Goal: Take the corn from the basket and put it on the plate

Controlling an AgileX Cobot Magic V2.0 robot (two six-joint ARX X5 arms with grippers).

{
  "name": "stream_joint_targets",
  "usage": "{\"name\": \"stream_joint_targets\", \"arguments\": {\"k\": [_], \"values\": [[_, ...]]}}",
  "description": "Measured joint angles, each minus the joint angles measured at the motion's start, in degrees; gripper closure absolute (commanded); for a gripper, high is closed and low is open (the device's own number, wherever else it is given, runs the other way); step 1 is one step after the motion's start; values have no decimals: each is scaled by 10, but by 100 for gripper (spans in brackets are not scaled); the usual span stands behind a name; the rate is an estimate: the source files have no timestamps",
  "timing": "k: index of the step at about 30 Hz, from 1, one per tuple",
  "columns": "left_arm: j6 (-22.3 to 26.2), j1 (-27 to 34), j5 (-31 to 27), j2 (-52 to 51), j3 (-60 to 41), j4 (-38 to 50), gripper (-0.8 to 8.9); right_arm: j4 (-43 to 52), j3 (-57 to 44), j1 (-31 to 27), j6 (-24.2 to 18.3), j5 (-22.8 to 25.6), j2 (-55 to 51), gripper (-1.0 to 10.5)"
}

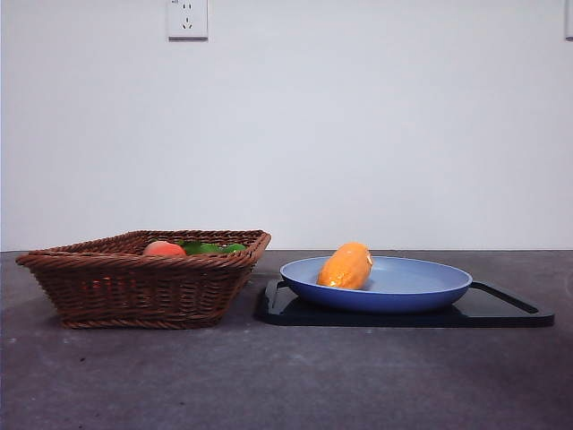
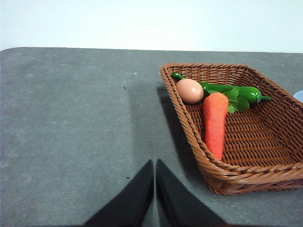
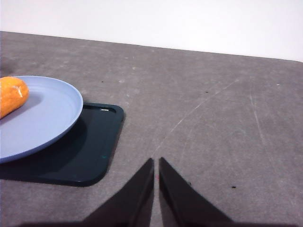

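The orange-yellow corn (image 1: pixel 346 266) lies on the light-blue plate (image 1: pixel 421 291), toward its left side; the right wrist view shows one end of the corn (image 3: pixel 11 96) on the plate (image 3: pixel 42 120). The brown wicker basket (image 1: pixel 134 287) stands left of the plate. My left gripper (image 2: pixel 155 166) is shut over bare table beside the basket (image 2: pixel 265 156). Also shut, my right gripper (image 3: pixel 156 163) hangs above the table, off the tray's corner. Neither gripper shows in the front view.
A flat black tray (image 1: pixel 501 309) lies under the plate. In the basket are a pinkish egg, an orange carrot (image 2: pixel 216 122) and a green leafy item (image 2: pixel 234 94). A wall socket (image 1: pixel 187 18) is on the white wall behind.
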Motion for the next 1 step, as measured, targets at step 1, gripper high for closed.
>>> {"name": "stream_joint_targets", "arguments": {"k": [1], "values": [[0,0,0,0,0,0,807,0,0,0,0,0,0,945]]}}
